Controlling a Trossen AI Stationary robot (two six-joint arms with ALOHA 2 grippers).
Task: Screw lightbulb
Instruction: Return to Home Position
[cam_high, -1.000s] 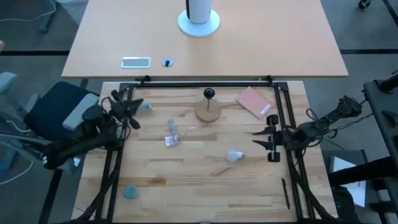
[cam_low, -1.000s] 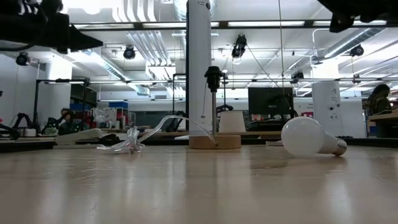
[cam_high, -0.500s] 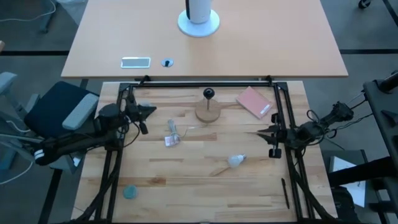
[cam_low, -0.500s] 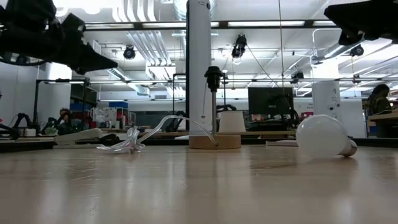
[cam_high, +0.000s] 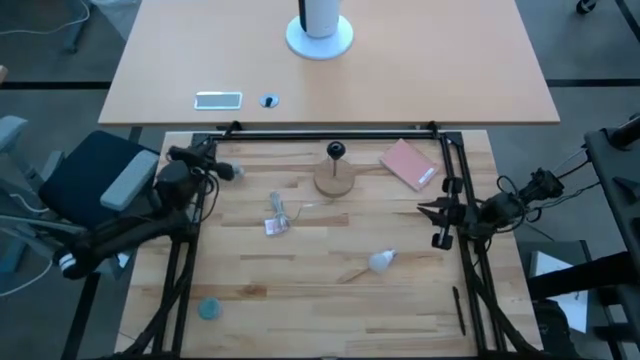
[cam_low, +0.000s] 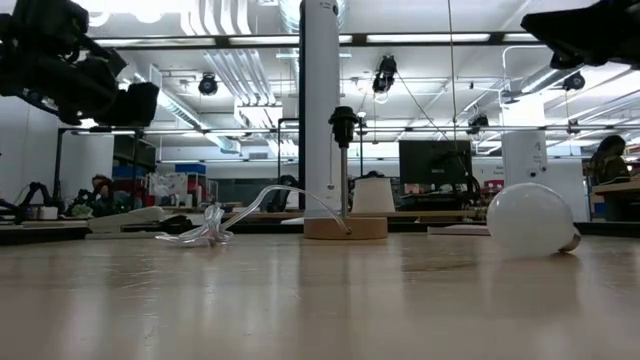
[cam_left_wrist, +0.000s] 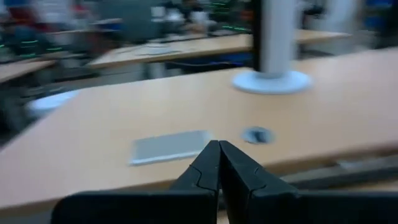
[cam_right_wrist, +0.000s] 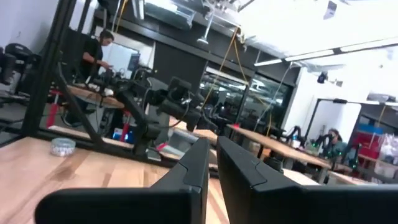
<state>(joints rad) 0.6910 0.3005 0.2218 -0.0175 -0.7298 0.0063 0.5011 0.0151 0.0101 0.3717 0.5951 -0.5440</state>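
Observation:
The frosted white lightbulb (cam_high: 380, 262) lies on its side on the wooden table, toward the near right; in the low view (cam_low: 530, 220) its screw base points away to the right. The round wooden stand (cam_high: 335, 181) with the black socket knob (cam_high: 336, 151) stands at the far middle, also in the low view (cam_low: 345, 228). The crumpled clear wrapper (cam_high: 277, 219) lies to the left of it. My left gripper (cam_high: 205, 160) is shut and empty at the far left, pointing toward the far edge. My right gripper (cam_high: 424, 209) is shut and empty at the right, well above the table.
A pink flat object (cam_high: 406, 164) lies at the far right beside the stand. A small teal round thing (cam_high: 208, 308) lies at the near left, a dark pen (cam_high: 460, 310) at the near right. Black frame rails (cam_high: 330, 133) border the work area.
The lightbulb has rolled a little toward the table's near right, turning its base away from the low camera. My left gripper has swung toward the far-left corner, turning to face the far edge. My right gripper has drawn back slightly toward the right edge.

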